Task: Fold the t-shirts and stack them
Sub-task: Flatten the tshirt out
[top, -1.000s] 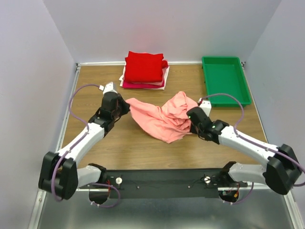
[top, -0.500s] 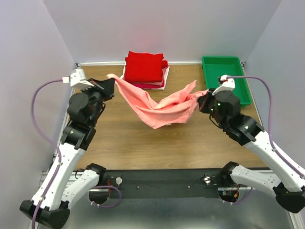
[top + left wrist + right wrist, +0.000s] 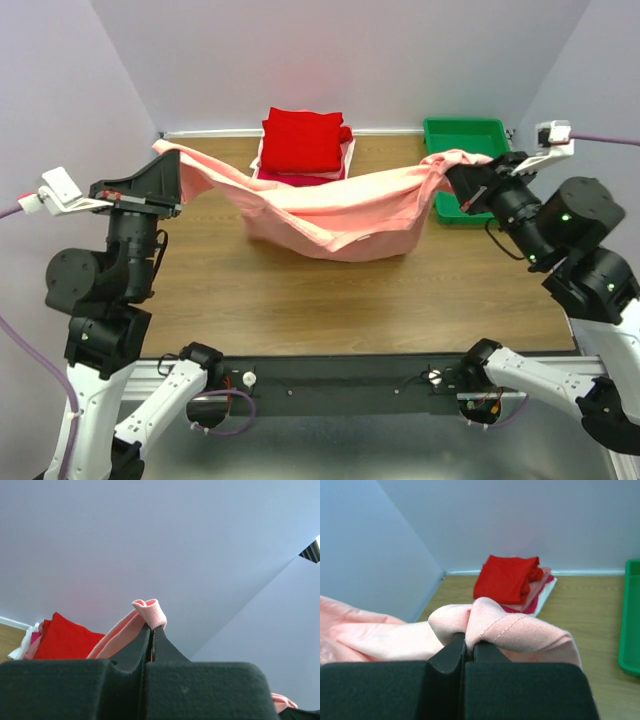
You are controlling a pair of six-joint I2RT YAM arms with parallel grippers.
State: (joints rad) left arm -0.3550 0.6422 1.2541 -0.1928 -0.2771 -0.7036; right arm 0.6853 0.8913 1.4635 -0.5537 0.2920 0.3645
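Observation:
The salmon-pink t-shirt (image 3: 330,205) hangs stretched in the air between my two grippers, sagging in the middle above the table. My left gripper (image 3: 172,168) is shut on its left end; that pinched cloth (image 3: 149,611) shows above my left gripper (image 3: 152,630). My right gripper (image 3: 455,178) is shut on its right end, where a bunched hem (image 3: 510,627) lies over my right gripper (image 3: 470,642). The folded stack (image 3: 303,145) sits at the back, bright red on top, magenta and white beneath, and shows in the right wrist view (image 3: 512,582).
A green plastic tray (image 3: 473,140) stands at the back right, partly behind the right gripper; its edge (image 3: 630,625) shows in the right wrist view. The wooden table (image 3: 300,300) is walled on three sides.
Both arms have risen and spread apart, lifting the salmon-pink shirt from a crumpled heap on the table and stretching it wide in the air.

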